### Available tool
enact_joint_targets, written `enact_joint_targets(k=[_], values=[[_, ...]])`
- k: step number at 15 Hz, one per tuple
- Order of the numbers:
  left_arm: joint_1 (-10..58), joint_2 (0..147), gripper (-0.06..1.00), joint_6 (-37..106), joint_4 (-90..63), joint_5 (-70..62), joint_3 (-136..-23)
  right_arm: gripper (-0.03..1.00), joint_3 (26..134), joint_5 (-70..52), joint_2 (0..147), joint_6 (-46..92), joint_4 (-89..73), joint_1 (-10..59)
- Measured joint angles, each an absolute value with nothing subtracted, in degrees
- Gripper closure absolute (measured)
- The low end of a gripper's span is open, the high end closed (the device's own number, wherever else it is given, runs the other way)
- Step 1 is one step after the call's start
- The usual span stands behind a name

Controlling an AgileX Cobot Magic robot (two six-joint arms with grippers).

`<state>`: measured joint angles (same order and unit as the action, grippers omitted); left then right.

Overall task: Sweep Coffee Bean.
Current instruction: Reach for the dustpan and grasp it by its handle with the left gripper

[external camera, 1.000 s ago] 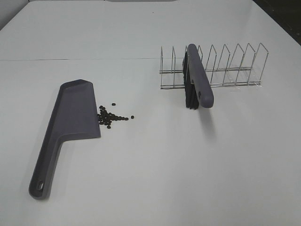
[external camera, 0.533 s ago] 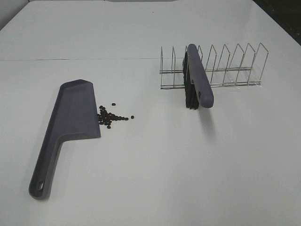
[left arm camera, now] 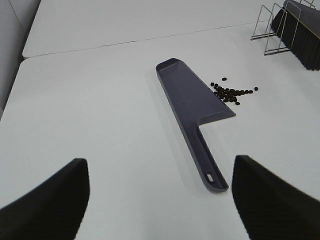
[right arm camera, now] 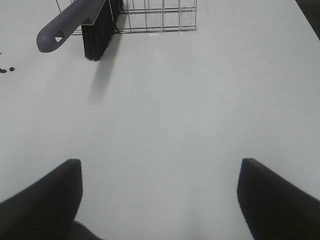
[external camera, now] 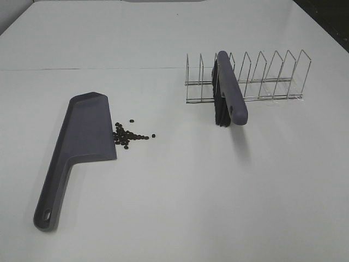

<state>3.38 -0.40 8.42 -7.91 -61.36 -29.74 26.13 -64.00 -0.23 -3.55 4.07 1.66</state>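
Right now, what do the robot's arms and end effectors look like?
The left end effector shows two matte black, blunt wedge-shaped fingers; the right end effector looks the same. No cables, markings or arm links are in view; the high camera shows neither arm.

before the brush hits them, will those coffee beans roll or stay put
The coffee beans are small, rounded and loose, so they will probably roll and scatter. The table looks smooth, so little would slow them. They lie beside the dustpan edge, so short strokes likely suffice.
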Motion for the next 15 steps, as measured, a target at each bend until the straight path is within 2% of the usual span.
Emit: enact_joint_targets(k=[12,15], values=[[3.38,-0.4,0.22,8.59,-7.91,-61.08,-30.14,0.2,26.13,-64.0,-0.23,-3.55,4.13,1.66],[3.38,-0.4,0.18,8.54,-8.59,-59.42,-30.83,0.2,26.13,-64.0,-0.23,-3.55,4.3,1.66]])
